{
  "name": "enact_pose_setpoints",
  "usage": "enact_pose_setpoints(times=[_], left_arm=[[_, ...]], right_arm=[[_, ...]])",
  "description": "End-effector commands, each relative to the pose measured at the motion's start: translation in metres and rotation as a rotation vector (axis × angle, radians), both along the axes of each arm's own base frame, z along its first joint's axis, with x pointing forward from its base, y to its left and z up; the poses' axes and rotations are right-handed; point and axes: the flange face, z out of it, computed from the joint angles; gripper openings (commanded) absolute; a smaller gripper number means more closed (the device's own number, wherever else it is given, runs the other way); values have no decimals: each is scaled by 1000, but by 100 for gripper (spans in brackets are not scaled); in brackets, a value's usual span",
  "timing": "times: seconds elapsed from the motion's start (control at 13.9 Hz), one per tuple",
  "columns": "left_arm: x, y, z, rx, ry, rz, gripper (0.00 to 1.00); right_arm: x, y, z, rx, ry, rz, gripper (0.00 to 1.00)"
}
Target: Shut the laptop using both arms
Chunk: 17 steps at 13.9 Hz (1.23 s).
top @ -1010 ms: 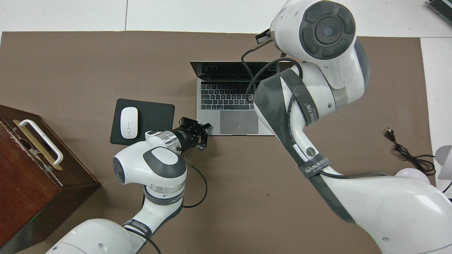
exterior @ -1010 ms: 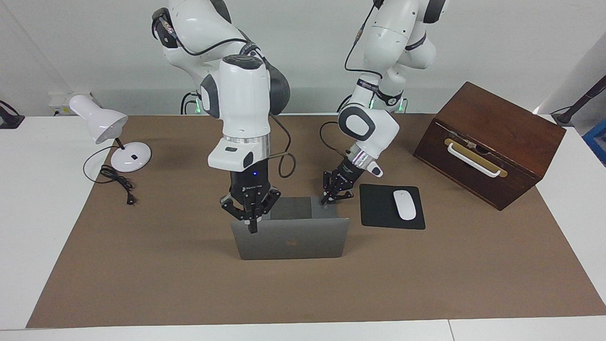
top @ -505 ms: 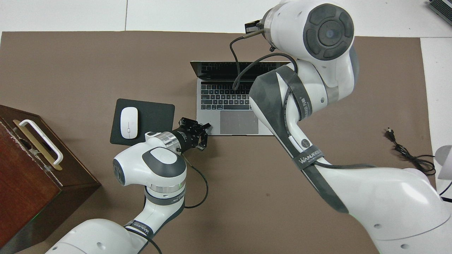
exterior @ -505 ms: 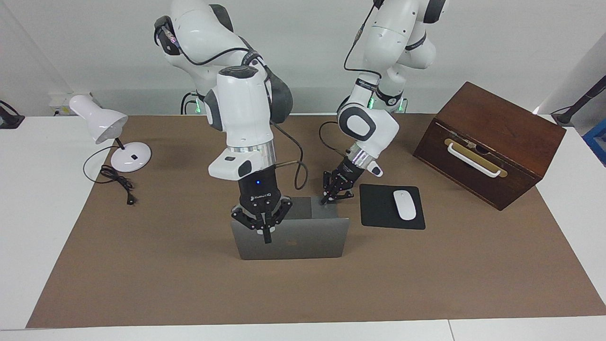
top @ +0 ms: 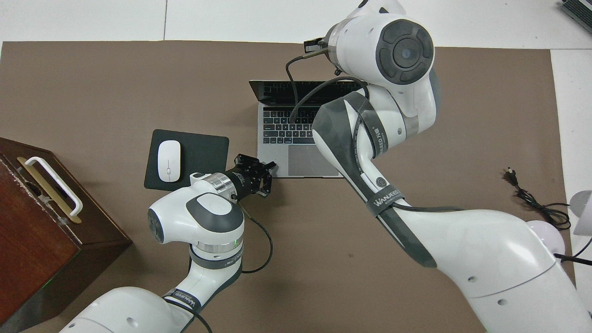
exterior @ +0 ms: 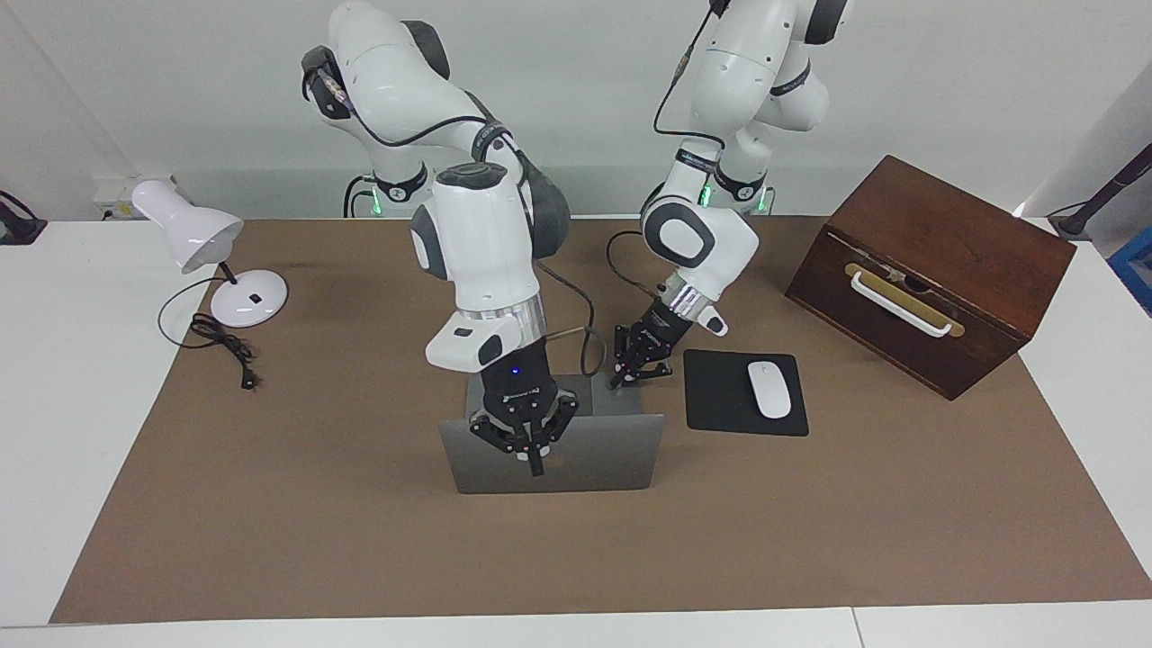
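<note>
Brown mat [exterior: 270, 504], thin metal laptop [exterior: 612, 463]

White table [exterior: 54, 378] covered by a brown mat [exterior: 315, 540]. On the mat: open laptop [exterior: 594, 463], black mouse pad [exterior: 720, 396] beside it, wooden box [exterior: 936, 270] toward the left arm's end, white lamp [exterior: 247, 301] and its black cord [exterior: 220, 346] toward the right arm's end.

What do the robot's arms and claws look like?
Both arms, the left arm and the right arm, are chunky white tubes with dark grey round joint caps, black cables and lettered black bands. The left gripper and the right gripper are small black claws.
</note>
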Motion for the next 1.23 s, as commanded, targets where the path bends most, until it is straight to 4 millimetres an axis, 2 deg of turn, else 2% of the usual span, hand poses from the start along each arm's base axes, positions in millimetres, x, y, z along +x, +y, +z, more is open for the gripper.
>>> enact_pose_setpoints(times=[0.0,0.22,0.58,0.94,1.15], left_arm=[[-15,7,-28,44,38,-4,0],[-15,7,-28,43,39,-3,0],[-15,7,-28,38,43,5,0],[-15,7,-28,38,43,5,0],[-15,7,-28,38,43,5,0]], right_arm=[[2,-1,-4,78,41,-32,0],[0,1,-15,73,73,-30,0],[-8,4,-47,31,164,-26,0],[-12,3,-55,58,235,-38,0],[-16,3,-66,52,265,-40,0]])
